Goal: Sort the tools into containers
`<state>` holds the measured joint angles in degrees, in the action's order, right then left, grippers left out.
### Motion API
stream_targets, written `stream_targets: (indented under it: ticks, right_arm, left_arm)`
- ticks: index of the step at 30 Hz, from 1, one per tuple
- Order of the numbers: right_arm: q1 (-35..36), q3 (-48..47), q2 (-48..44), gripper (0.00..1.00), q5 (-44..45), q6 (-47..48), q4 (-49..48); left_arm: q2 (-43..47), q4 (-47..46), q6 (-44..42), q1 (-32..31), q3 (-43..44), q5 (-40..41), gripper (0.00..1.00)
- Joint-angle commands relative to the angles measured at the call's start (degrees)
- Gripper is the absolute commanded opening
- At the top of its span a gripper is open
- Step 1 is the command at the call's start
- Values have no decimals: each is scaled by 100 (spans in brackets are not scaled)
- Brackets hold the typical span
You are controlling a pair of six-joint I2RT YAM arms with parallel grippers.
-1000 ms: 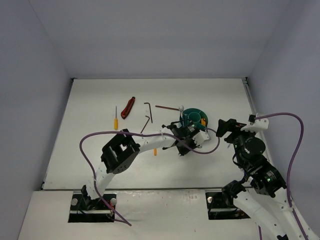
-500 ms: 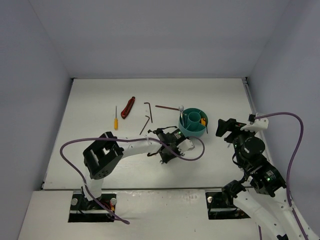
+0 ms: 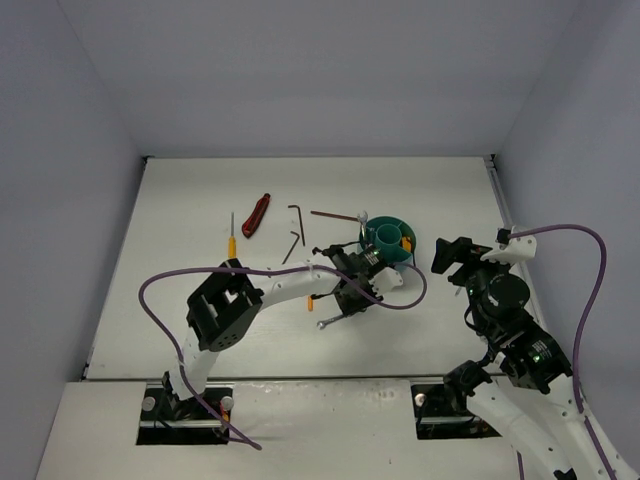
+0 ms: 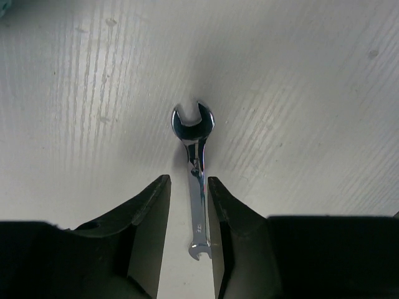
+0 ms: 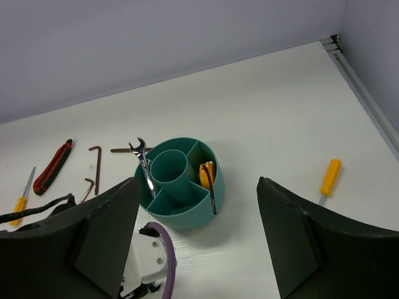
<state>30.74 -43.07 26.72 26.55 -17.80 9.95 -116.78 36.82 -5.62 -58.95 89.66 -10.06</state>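
A small silver combination wrench (image 4: 198, 180) is seen lying flat on the white table (image 4: 299, 93), just in front of the teal tub (image 5: 187, 218), with its open-jawed head pointing away from the left wrist camera. The left gripper (image 4: 188, 190) is held low over it. Its fingers are set narrowly apart on either side of the shank, and a sliver of table shows between the wrench and the left finger, so nothing is clamped yet. The right gripper (image 5: 199, 233) is held spread wide and empty off to the right of the tub, where another wrench (image 5: 143, 165) is already stood in a compartment beside the central cup.

The wrench is judged to be stiff polished steel: light for its size, unlikely to be damaged, but smooth enough to slip or swivel in a loose pinch. Because so little height is offered above the table, the fingertips would probably have to be brought right down to the surface. The shank is judged the best place to be gripped, across its flat sides and slightly towards the heavier open head, so that the tool is kept from tipping when lifted. A hold near the small end is judged likely to let it swing.
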Motion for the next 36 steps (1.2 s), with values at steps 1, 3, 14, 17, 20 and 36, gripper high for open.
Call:
stream_targets:
  ticks: [1,3,14,17,20,36]
  right_arm:
    - [11,-119,-1,72,61,-13,-459]
    - [11,-115,-25,72,61,-4,-451]
    - [11,-109,73,72,88,-39,-450]
    - [11,-120,140,72,79,-39,-450]
    - [11,-139,149,72,95,-31,-450]
    - [11,-111,109,72,99,-45,-450]
  left_arm:
    - [-100,302,-163,78,463,-220,27]
    - [-176,375,-151,102,498,-224,27]
    - [-158,860,-110,129,335,-112,26]
    - [-150,871,-129,120,265,-163,26]
    - [-186,871,-124,95,262,-247,26]
    - [-297,1035,-132,41,64,-406,6]
